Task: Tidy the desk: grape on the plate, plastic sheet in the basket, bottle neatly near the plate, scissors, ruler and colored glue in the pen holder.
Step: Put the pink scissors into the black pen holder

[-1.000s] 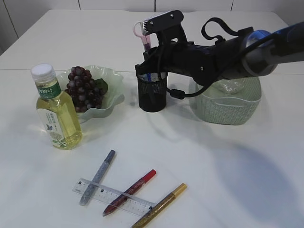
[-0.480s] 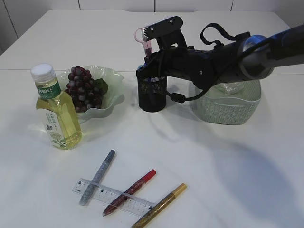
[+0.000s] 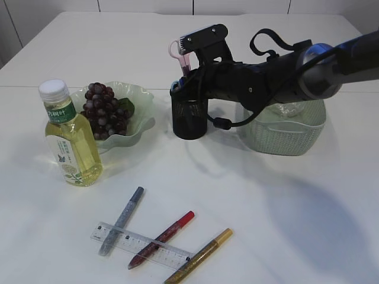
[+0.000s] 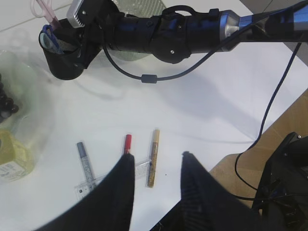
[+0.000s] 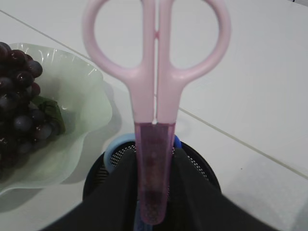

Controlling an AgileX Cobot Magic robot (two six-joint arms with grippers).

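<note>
My right gripper [image 5: 153, 163] is shut on the sheathed blades of the pink scissors [image 5: 155, 72], handles up, directly over the black mesh pen holder [image 3: 189, 121], sheath tip at its mouth. Dark grapes [image 3: 105, 109] lie on the green plate [image 3: 141, 102], and the bottle [image 3: 70, 139] of yellow liquid stands upright against its front left. The clear ruler [image 3: 142, 244] lies at the front with grey [image 3: 121, 220], red [image 3: 163, 238] and gold [image 3: 200, 255] glue pens on or across it. Crumpled plastic sheet [image 3: 285, 108] sits in the green basket [image 3: 284, 135]. My left gripper [image 4: 156, 159] hangs open high above the pens.
A blue item [image 5: 118, 144] sticks up inside the pen holder. My right arm [image 3: 278, 71] stretches from the right across the basket. The table's edge and a wooden floor [image 4: 288, 120] show to the right in the left wrist view.
My right gripper has sunk slightly with the scissors, bringing them closer to the pen holder's mouth. Nothing on the table has moved.
</note>
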